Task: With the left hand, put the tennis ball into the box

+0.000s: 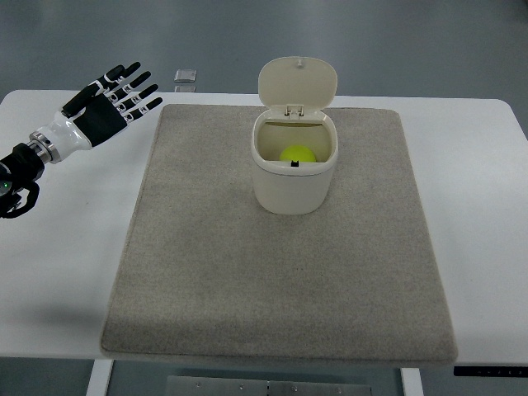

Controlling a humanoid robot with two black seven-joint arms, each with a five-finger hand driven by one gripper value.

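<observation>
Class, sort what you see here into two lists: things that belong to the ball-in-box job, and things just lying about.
Job:
ball, inside the box
box, lid up
left robot hand, open, empty

Lying about:
mat
table
small grey object beyond the mat

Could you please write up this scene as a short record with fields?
tennis ball: inside the box, low in the bin
box: cream bin upright on the mat, lid hinged open at the back
mat: grey, on the white table
left robot hand: open, empty, over the table left of the mat
right robot hand: not in view
</observation>
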